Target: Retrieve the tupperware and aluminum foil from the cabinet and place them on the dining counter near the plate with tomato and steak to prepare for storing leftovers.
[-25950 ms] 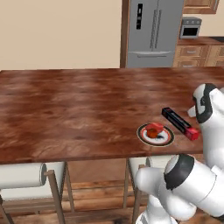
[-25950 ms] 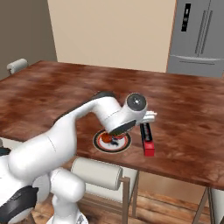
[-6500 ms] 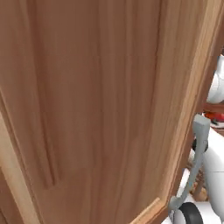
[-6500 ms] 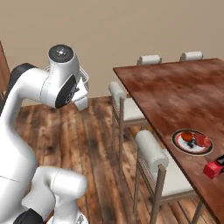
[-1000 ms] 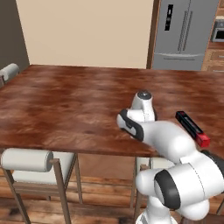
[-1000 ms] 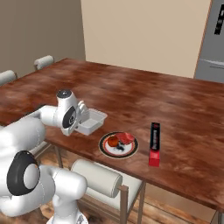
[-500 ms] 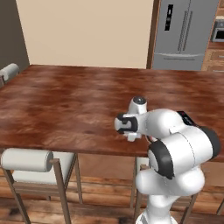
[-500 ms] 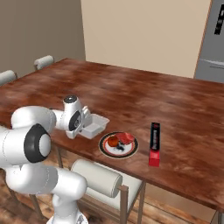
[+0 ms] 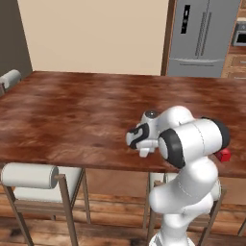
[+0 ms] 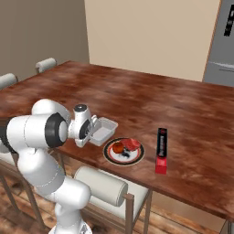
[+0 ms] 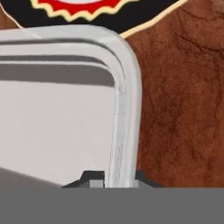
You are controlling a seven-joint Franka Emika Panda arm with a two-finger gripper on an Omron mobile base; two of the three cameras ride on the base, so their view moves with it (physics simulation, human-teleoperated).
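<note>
My gripper [image 10: 93,131] is shut on the near rim of the tupperware [image 10: 105,129], a shallow grey-white box sitting low over the dining counter [image 10: 183,109] just left of the plate [image 10: 109,158]. On the plate sit the red tomato [image 10: 133,143] and the brownish steak [image 10: 118,147]. To the plate's right lies the aluminum foil [image 10: 161,141], a black carton with a red end [image 9: 222,154]. In the hand view the gripper [image 11: 114,177] straddles the tupperware [image 11: 57,118] rim, with the plate [image 11: 92,16] edge just beyond. The cabinet is out of view.
Chairs with padded backs [image 10: 100,189] [image 9: 29,175] are tucked under the counter's near edge, and more chairs [image 10: 45,64] stand at its far left end. A grey steel fridge [image 9: 202,38] stands beyond the counter. My own folded arm [image 9: 192,144] hides the plate in the left base view.
The tupperware has shifted a little to the right, closer to the plate, still in my grip. My arm has folded in tighter toward the base.
</note>
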